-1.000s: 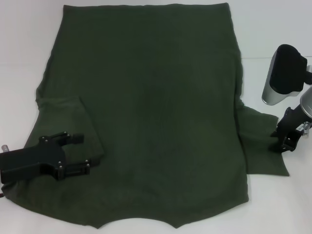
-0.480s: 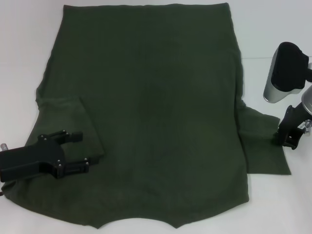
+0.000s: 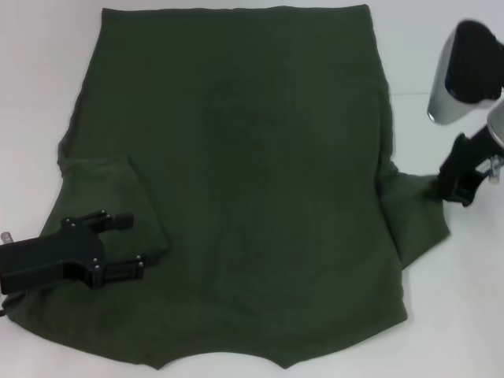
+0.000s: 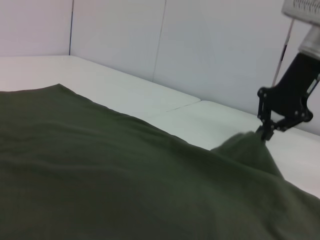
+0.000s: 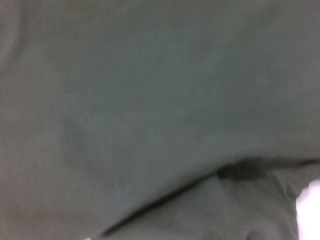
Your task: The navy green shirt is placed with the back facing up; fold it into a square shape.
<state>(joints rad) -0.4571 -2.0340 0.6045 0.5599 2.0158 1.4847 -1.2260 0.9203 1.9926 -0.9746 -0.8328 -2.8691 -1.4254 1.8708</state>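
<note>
olive-green cloth shirt spread over the white table, right sleeve pinched up.
the large plain dark olive-green short-sleeved shirt (image 3: 244, 181) lies flat, back up, on the white table (image 3: 39, 79); its left sleeve is folded in over the body. the black right end effector (image 3: 457, 187) is closed on the edge of the right sleeve and holds it raised off the table in a small peak, as the left wrist view (image 4: 267, 131) shows. the black left end effector (image 3: 118, 244) hovers above the folded left sleeve, fingers spread apart, gripping nothing.
</note>
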